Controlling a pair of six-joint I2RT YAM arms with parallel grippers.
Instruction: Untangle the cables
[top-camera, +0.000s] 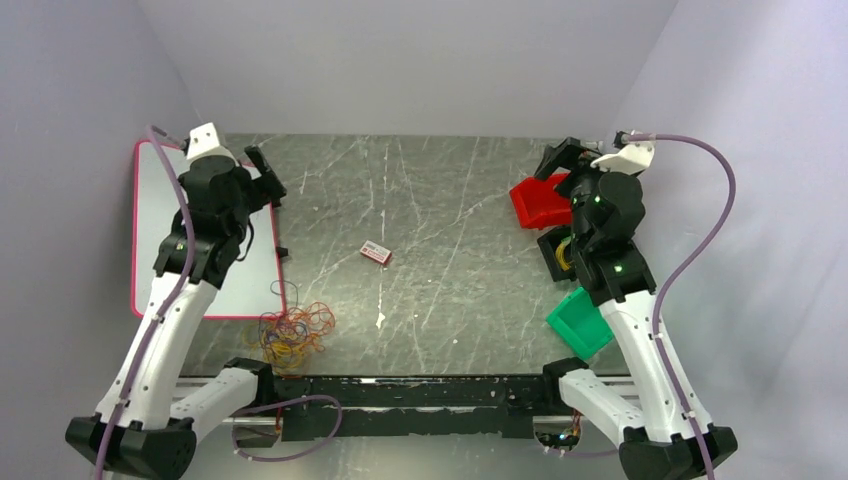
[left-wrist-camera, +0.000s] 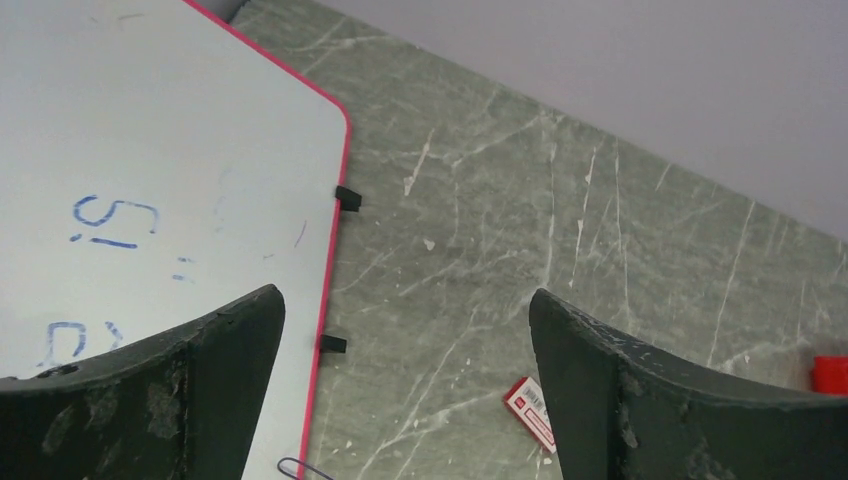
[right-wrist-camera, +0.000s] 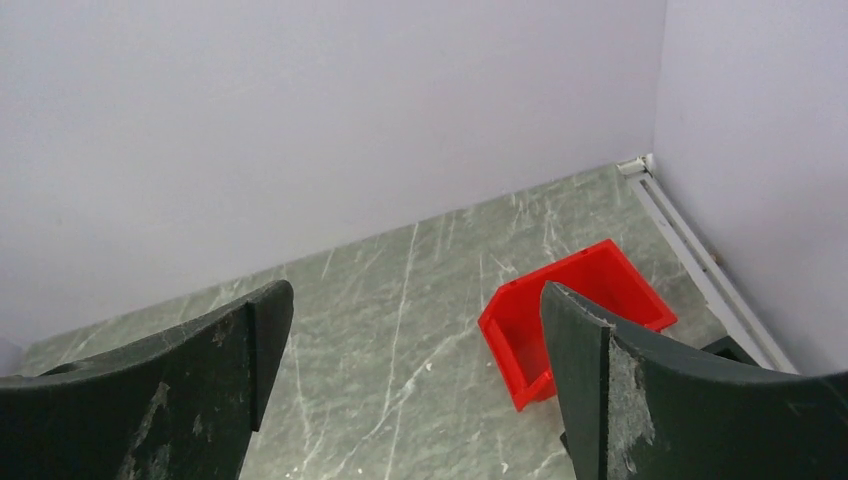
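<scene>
The cables (top-camera: 292, 333) are a tangled bunch of thin orange, yellow and red wires lying on the table near the front left, beside the corner of the whiteboard. My left gripper (top-camera: 268, 178) is open and empty, held well above and behind the bunch, over the whiteboard's right edge; in the left wrist view my left gripper (left-wrist-camera: 405, 320) frames the whiteboard's edge and the table beside it. My right gripper (top-camera: 555, 160) is open and empty at the far right, above the red bin; in the right wrist view my right gripper (right-wrist-camera: 415, 300) is apart from the bunch. The cables are out of the right wrist view, and only a loop of them shows at the bottom edge of the left wrist view.
A white board with a pink rim (top-camera: 150, 240) lies at the left, also in the left wrist view (left-wrist-camera: 150, 150). A small red and white box (top-camera: 376, 253) lies mid-table (left-wrist-camera: 528, 410). A red bin (top-camera: 537, 205), a black bin (top-camera: 558, 252) and a green bin (top-camera: 580, 322) stand at the right.
</scene>
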